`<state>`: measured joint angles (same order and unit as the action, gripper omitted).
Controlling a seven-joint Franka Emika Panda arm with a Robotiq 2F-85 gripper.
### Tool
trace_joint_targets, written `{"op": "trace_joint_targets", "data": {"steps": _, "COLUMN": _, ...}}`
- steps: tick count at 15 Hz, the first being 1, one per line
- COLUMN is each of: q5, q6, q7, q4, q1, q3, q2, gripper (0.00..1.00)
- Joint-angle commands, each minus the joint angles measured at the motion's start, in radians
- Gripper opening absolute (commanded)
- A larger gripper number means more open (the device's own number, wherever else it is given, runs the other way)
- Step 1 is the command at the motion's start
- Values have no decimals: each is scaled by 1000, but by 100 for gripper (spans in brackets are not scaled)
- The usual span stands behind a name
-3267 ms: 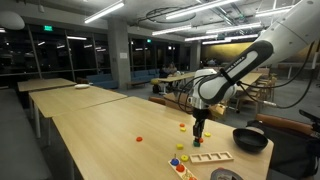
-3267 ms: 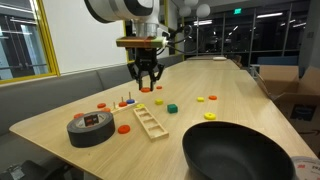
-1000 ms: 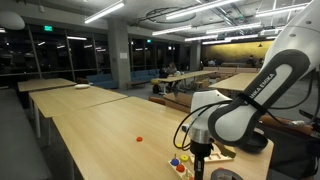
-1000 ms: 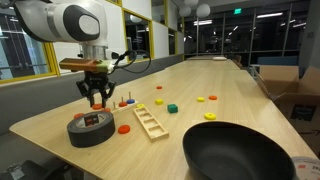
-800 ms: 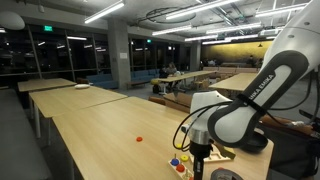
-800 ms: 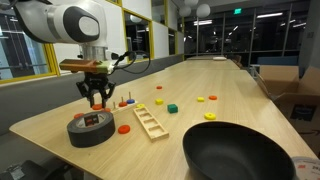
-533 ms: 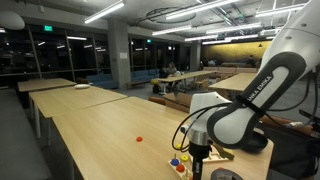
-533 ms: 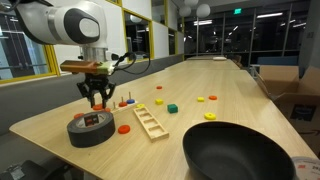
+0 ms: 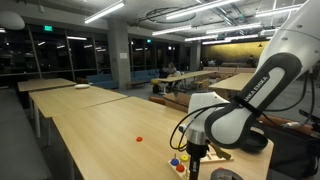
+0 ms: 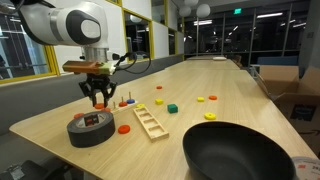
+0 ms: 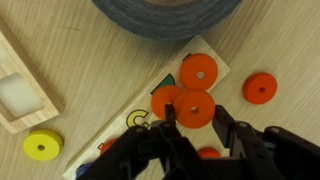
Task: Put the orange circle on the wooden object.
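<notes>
**Containers.** The wooden board [image 10: 150,121] is a flat strip of light wood with a row of rectangular recesses. It lies on the table [image 10: 235,75] near the long edge closest to the camera, between the tape roll and the bowl. In the wrist view only one recess is in frame, and it shows a pale floor. The black bowl [image 10: 240,152] is round, smooth and dark and sits at that same near edge. The visible part of its interior shows only its own surface.

**Hand.** The gripper [image 11: 197,128] points straight down, just behind the grey tape roll [image 10: 90,128], towards the table's near corner. Its jaws stand parted about one disc-width, with one finger on either side of the orange circle [image 11: 195,108]. The pads hold the circle.

**Materials and shapes.**
- The orange circle is a flat matte disc with a small centre hole. It is held between the fingers above a printed card [image 11: 215,52] and is well apart from the wooden board.
- Its edge overlaps a second orange disc [image 11: 163,100].
- A third disc [image 11: 198,72] lies just beside it, towards the tape roll.
- A redder disc [image 11: 260,88] lies on bare wood near the card.
- A yellow disc [image 11: 41,146] lies near the board.
</notes>
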<state>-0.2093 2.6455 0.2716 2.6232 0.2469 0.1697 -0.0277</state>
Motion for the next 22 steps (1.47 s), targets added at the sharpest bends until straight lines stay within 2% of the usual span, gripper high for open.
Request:
{"op": "trace_joint_targets", "data": {"steps": 1, "q5": -10, "q6": 28, "q7": -2, "q4": -17, "q1": -12, "q3": 10, "q2": 14, "gripper": 25}}
{"op": "trace_joint_targets", "data": {"steps": 22, "q5": 37, "q6": 71, "q7": -16, "q4": 1, "q1": -41, "q3": 4, "q2": 28, "gripper": 25}}
